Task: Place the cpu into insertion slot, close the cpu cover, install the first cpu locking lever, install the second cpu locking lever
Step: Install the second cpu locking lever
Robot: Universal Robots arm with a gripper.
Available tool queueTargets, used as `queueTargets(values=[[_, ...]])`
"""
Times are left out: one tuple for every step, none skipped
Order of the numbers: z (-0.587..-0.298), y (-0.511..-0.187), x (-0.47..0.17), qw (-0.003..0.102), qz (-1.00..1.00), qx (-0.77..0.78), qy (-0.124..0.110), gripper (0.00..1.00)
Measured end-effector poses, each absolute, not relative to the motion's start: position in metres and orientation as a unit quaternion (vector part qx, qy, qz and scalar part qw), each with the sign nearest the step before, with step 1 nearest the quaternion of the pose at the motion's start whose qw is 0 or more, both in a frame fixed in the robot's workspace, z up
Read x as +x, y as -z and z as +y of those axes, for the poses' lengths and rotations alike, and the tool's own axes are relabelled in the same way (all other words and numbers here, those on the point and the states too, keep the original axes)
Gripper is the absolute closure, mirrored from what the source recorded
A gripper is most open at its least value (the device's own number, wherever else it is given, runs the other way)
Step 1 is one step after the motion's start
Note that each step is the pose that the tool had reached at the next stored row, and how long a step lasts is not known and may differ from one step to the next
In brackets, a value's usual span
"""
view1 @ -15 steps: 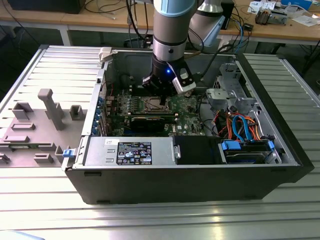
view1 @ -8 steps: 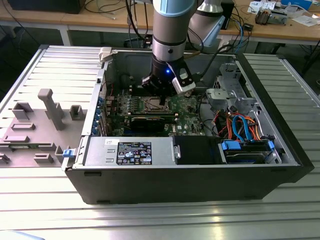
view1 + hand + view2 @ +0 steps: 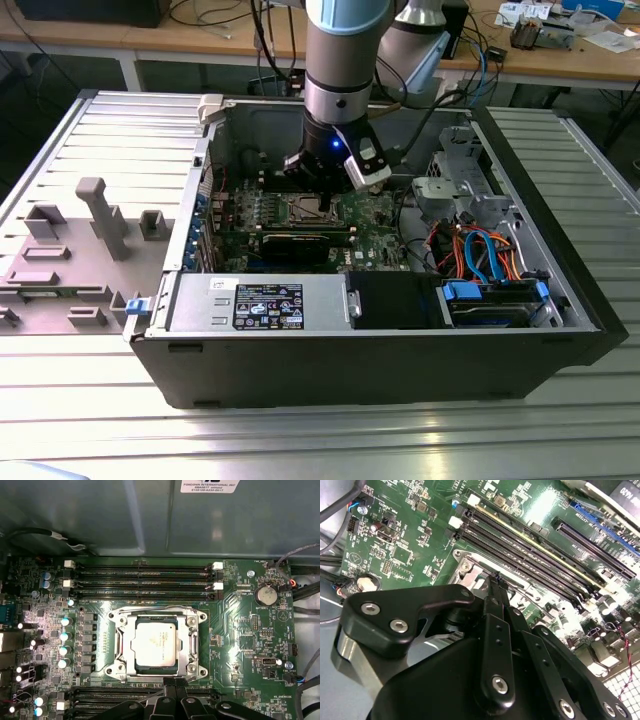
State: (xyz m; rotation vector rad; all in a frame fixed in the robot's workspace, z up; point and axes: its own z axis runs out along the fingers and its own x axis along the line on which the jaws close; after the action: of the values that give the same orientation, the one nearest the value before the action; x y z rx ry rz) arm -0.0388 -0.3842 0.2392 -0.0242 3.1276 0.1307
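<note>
One cpu [image 3: 154, 647] lies flat in the insertion slot [image 3: 120, 669], with the cpu cover [image 3: 191, 642] down around its silver top. Just ahead of the chip's near edge stands the tool [image 3: 175, 683], its black fingertips [image 3: 169, 683] pressed together with nothing between them, low over the slot's rim. Green motherboard [image 3: 240, 630] spreads around, inside the open computer case [image 3: 400, 350] on the ribbed desk [image 3: 300, 440].

Exterior view: high, off the arm, looking down into the open case [image 3: 560, 300]. First wrist view: close, straight down on the motherboard [image 3: 240, 630]. Second wrist view: closer, oblique, across the gripper [image 3: 496, 582]. Both wrist views share the socket [image 3: 156, 642] area.
</note>
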Motion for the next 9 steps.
queueTargets(values=[[-0.384,-0.24,-0.039,0.006,0.999,-0.008,-0.042,0.89],[-0.384,-0.24,-0.039,0.006,0.999,-0.008,-0.042,0.89],[-0.385,-0.24,-0.039,0.006,0.999,-0.008,-0.042,0.89],[-0.385,-0.241,-0.04,0.006,0.999,-0.008,-0.043,0.89],[-0.386,-0.241,-0.041,0.006,0.999,-0.008,-0.045,0.89],[-0.388,-0.24,-0.042,0.006,0.999,-0.008,-0.049,0.89],[-0.39,-0.24,-0.043,0.006,0.999,-0.008,-0.053,0.89],[-0.392,-0.24,-0.044,0.006,0.998,-0.008,-0.055,0.89],[-0.395,-0.24,-0.044,0.006,0.998,-0.008,-0.058,0.89]])
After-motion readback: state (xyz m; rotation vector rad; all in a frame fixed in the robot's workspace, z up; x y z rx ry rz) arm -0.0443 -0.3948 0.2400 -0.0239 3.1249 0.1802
